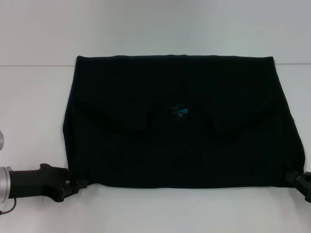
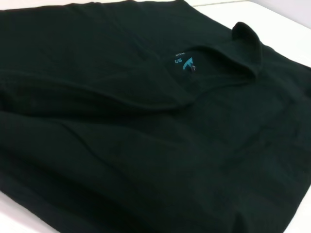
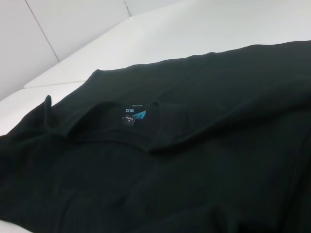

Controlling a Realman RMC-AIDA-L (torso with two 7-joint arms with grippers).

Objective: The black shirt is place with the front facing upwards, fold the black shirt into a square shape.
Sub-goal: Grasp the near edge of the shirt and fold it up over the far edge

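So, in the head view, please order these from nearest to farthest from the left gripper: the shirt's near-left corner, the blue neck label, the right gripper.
1. Near-left corner of the black shirt, right at the left gripper.
2. Blue neck label, at the shirt's middle.
3. Right gripper, at the shirt's near-right corner, across the whole width.

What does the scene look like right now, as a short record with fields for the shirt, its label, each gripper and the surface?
garment: the black shirt, folded into a wide rectangle, not yet square
label: blue neck label showing near the middle, sleeves folded in beside it
lettering: small print on the neck label, visible in the wrist views
left gripper: at the shirt's near left corner, touching the hem
right gripper: at the near right corner, partly out of frame
surface: white table
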